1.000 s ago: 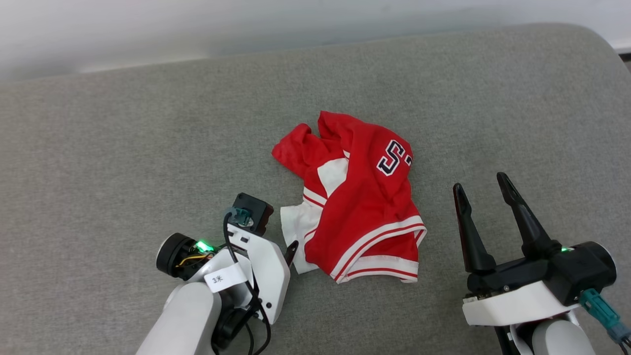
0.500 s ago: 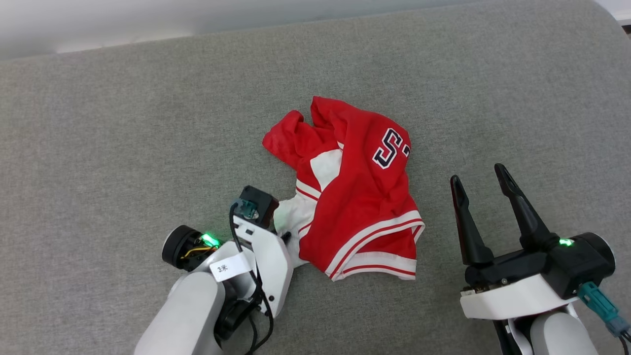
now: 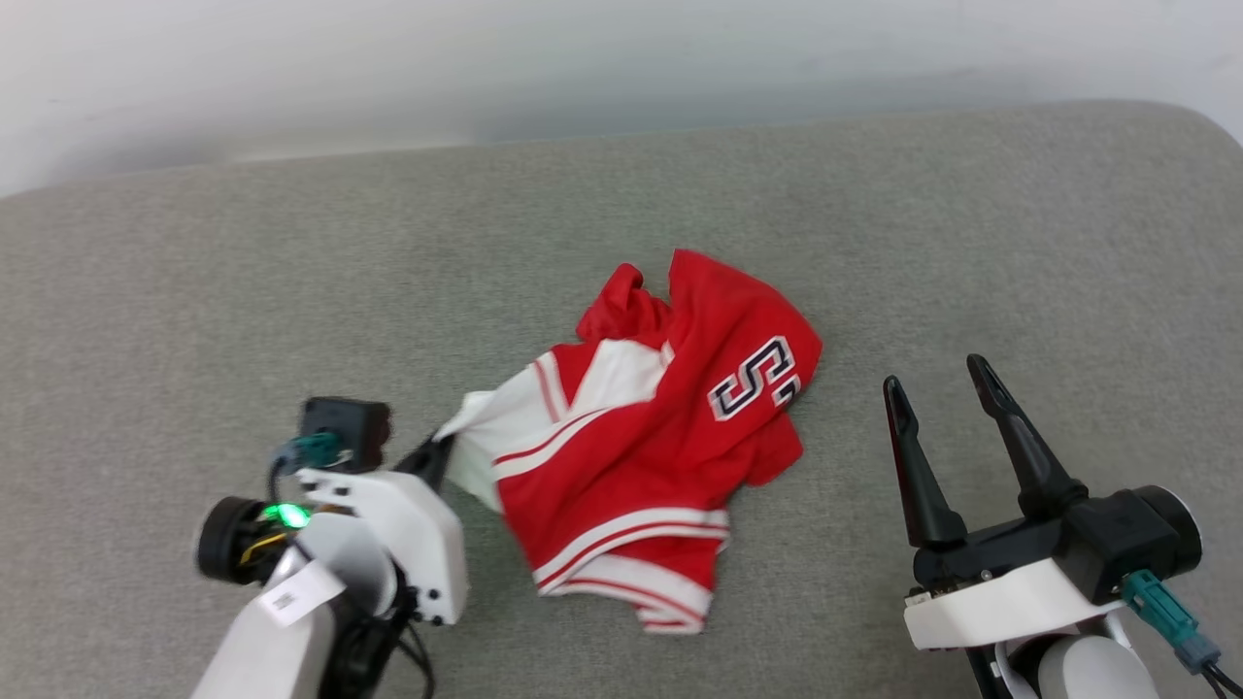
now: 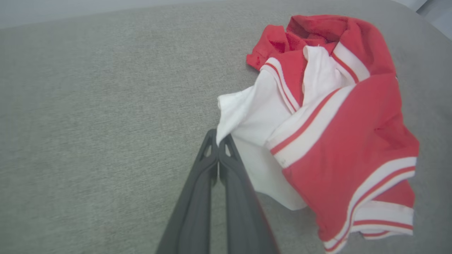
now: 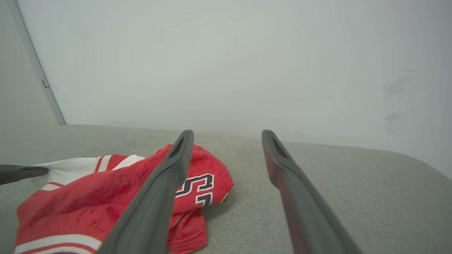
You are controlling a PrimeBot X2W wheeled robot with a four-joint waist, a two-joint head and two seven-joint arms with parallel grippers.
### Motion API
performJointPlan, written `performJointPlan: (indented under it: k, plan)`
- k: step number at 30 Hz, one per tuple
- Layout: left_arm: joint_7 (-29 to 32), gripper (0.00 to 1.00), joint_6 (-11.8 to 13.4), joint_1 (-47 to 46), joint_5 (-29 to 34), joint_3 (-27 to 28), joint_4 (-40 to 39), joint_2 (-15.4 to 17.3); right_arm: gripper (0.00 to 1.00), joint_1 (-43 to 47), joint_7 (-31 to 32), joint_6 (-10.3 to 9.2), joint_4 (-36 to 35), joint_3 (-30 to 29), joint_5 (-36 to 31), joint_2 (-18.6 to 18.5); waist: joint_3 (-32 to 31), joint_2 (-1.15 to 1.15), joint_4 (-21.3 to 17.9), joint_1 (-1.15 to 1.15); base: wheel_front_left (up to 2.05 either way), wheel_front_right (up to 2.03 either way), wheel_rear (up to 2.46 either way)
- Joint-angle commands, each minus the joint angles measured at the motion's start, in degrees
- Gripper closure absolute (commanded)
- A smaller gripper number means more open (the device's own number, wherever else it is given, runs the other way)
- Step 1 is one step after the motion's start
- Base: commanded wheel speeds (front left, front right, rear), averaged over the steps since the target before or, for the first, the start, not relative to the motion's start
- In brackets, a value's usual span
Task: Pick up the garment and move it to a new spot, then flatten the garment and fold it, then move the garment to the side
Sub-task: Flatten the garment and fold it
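The garment [image 3: 641, 447] is a crumpled red jersey with white sleeves, striped trim and black lettering, lying mid-surface on the grey cushion. My left gripper [image 3: 439, 449] is shut on the garment's white sleeve corner and has it pulled out leftward. In the left wrist view the fingertips [image 4: 226, 148] pinch the white sleeve edge of the garment [image 4: 339, 141]. My right gripper [image 3: 937, 383] stands open to the right of the garment, apart from it. From the right wrist view, the garment [image 5: 106, 197] lies left of the open right gripper [image 5: 227, 135], behind its left finger.
The grey fabric surface [image 3: 291, 291] spreads wide around the garment. A pale wall [image 3: 583, 58] runs along its far edge. The surface's rounded corner [image 3: 1194, 126] is at the far right.
My left gripper has closed on the white sleeve corner and dragged it left, stretching the garment that way. The head camera has shifted. The right gripper has stayed open.
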Motion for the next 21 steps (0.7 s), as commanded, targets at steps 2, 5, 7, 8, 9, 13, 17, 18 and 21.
performJointPlan:
  k: [2, 5, 7, 8, 9, 13, 17, 18, 21]
  plan:
    - [-1.8, 1.0, 1.6, 2.4, -0.5, 2.5, -1.9, 1.4, 0.0, 0.8, -0.1, -0.04, 0.3, -0.1, -0.4, 0.1, -1.6, 0.0, 2.1, 0.0, 0.0, 0.0, 0.0]
    - [-3.1, 1.0, 3.1, 5.3, -1.3, 5.5, -3.1, 2.8, 0.0, 1.2, -0.1, -0.04, 0.5, 0.0, -0.6, 0.1, -2.1, 0.0, 3.0, 0.0, 0.0, 0.0, 0.0]
    - [-2.8, 1.0, 3.6, 7.5, -1.9, 6.6, -3.0, 3.6, 0.0, 1.3, -0.1, -0.04, 0.6, 0.1, -0.6, 0.1, -2.3, 0.0, 3.5, 0.0, 0.0, 0.0, 0.0]
    - [-2.5, 1.0, 3.8, 8.5, -1.8, 6.7, -2.8, 3.9, 0.0, 1.4, -0.1, -0.04, 0.7, 0.2, -0.6, 0.1, -2.4, 0.0, 3.7, 0.0, 0.0, 0.0, 0.0]
    - [-2.2, 1.0, 3.7, 9.5, -1.6, 6.5, -2.5, 4.3, 0.0, 1.4, -0.1, -0.04, 0.8, 0.3, -0.6, 0.1, -2.6, 0.0, 3.8, 0.0, 0.0, 0.0, 0.0]
    - [-4.2, 0.0, 3.2, 12.4, -1.5, 6.0, -0.2, 4.6, 0.0, 1.5, -0.1, -0.04, 1.1, 0.4, -0.8, 0.1, -3.2, 0.0, 4.1, 0.0, 0.0, 0.0, 0.0]
    - [-9.4, 0.0, 1.9, 12.6, -1.1, 5.5, 0.3, 4.0, 0.0, 1.5, -0.1, -0.04, 1.3, 0.5, -1.1, 0.1, -3.7, 0.0, 4.2, 0.0, 0.0, 0.0, 0.0]
    - [-11.2, 0.0, 1.2, 12.2, -0.9, 5.3, 0.2, 3.8, 0.0, 1.5, -0.1, -0.04, 1.2, 0.5, -1.1, 0.1, -3.9, 0.0, 4.3, 0.0, 0.0, 0.0, 0.0]
    - [-17.5, 0.0, -0.6, 11.4, -0.3, 5.0, -0.4, 3.6, 0.0, 1.9, -0.1, -0.04, 1.1, 0.4, -1.2, 0.1, -4.5, 0.0, 4.5, 0.0, 0.0, 0.0, 0.0]
